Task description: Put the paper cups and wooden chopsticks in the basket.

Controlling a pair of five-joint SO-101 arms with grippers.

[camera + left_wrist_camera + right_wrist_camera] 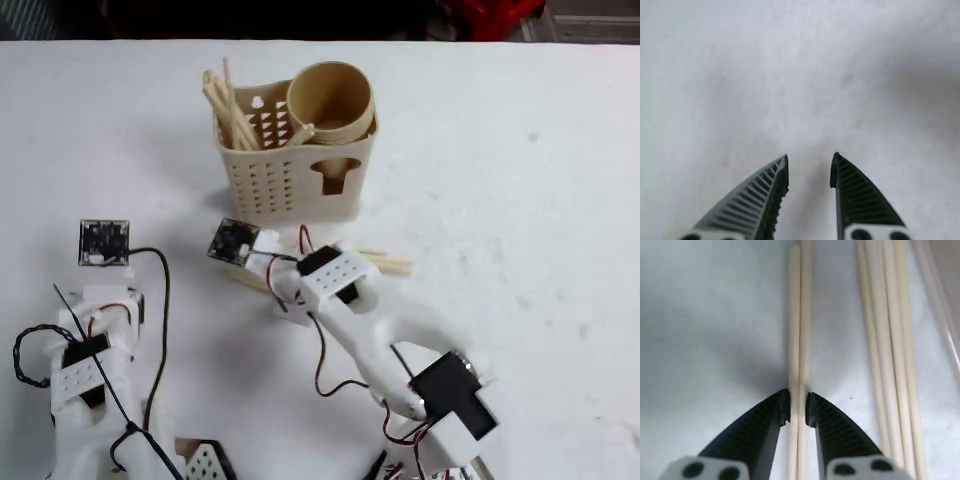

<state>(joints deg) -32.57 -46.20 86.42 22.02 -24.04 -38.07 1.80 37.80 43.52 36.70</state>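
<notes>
Right wrist view: right end effector (798, 407) seemingly tight on chopstick pair (799, 315), ends cropped; left end effector (810, 157) ajar

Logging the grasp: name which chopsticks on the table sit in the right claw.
The pair of chopsticks clamped between the tips of the right claw; the bigger bundle lies beside it, untouched.

chopsticks (799, 315): pale matt wood | basket (290, 190): perforated plastic | table (520, 200): matt white

Loose chopsticks (388, 263) — mostly under the right arm (365, 335), ends past the wrist view's edges.
</notes>
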